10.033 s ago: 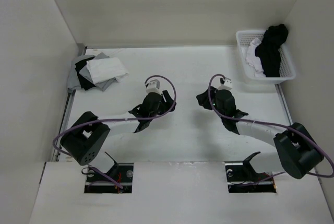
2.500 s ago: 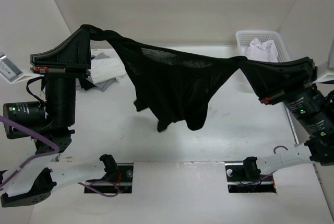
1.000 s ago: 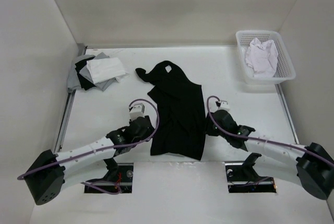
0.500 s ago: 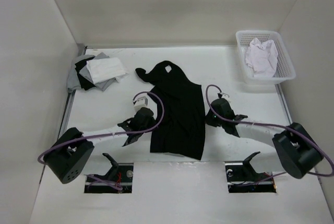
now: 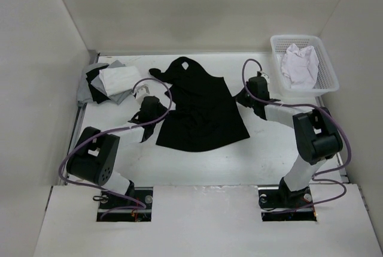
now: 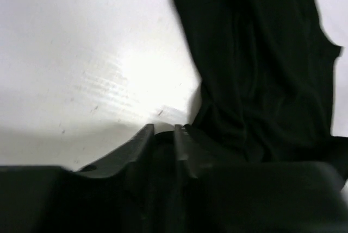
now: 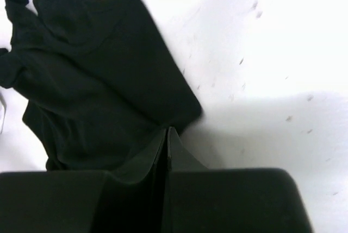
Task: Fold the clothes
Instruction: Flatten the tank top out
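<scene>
Big change here! A second ago the left gripper (image 6: 163,131) sat lower in the top view, beside a long, narrow strip of black. Now it has travelled up to the left of centre, at the left edge of the clothes (image 5: 200,110). Its fingers (image 6: 148,135) stand almost together with a thin slot between them and the cloth's edge right at the tips. Whether a bit of hem is nipped in there, I cannot tell.

The clothes themselves have slid toward the top of the frame and fanned out wider, so this reads as a spreading pull, flattening before any fold. No fold is made yet.

Over to the right gripper (image 7: 166,131): it too has swung up, right of centre, and its fingers have closed hard together, with a corner of the garment touching the tips. A pinch on cloth looks likely, but the view hides it.

The garment lies mid-table (image 5: 281,143), matte black. Its small neck opening (image 5: 185,64) is at the top, its curved hem is at the bottom and broad ripples run down its middle. It is only just clear of the pile of folded garments (image 5: 114,80) at upper left. At upper right is the basket (image 5: 299,36) with its white cloth (image 5: 299,65).
</scene>
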Available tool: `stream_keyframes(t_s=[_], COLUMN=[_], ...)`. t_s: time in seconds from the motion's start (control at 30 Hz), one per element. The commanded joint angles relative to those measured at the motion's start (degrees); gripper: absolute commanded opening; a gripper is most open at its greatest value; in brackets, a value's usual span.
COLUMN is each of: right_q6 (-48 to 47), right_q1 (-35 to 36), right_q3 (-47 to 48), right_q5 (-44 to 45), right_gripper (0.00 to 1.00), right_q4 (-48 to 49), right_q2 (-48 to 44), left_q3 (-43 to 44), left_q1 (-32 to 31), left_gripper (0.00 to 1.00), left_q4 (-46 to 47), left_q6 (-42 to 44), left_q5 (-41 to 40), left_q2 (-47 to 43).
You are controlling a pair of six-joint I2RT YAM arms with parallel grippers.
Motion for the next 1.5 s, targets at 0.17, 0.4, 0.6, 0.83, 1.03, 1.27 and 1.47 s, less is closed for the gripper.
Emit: stream_keyframes(t_s=[0.17, 0.4, 0.6, 0.83, 1.03, 1.27, 1.47], right_q6=[-0.3, -0.7, -1.2, -0.2, 0.5, 1.4, 5.1], right_q1=[1.5, 7.8, 11.1, 12.8, 12.8, 12.3, 11.1], right_q3=[-6.9, -18.4, -24.4, -29.2, -30.8, -31.8, -31.1], right_q5=[1.9, 4.4, 4.9, 4.9, 5.2, 9.9, 14.2], right_gripper=[0.36, 0.33, 0.25, 0.26, 0.27, 0.38, 0.39], right_q4=[4.3, 4.5, 4.7, 5.1, 6.6, 4.5, -5.1], right_q2=[-8.5, -22.1, -29.1, -32.2, -32.9, -33.9, -33.8], left_q3=[-7.5, -19.3, -19.6, -18.6, -18.3, -18.2, -16.3], left_q1=[0.0, -2.7, -5.3, -7.0, -7.2, -6.4, -7.3], left_gripper=[0.31, 0.15, 0.34, 0.32, 0.26, 0.08, 0.02], left_q4=[-0.4, -21.0, -26.6, -23.9, -23.4, -23.2, -27.9], left_q6=[2.8, 0.1, -3.4, -2.4, -2.2, -2.0, -2.7], left_q5=[-0.7, -1.0, -2.6, -2.8, -3.5, -4.3, -6.4], left_q2=[-14.7, -33.7, -39.4, -32.1, -29.7, -31.4, -42.9])
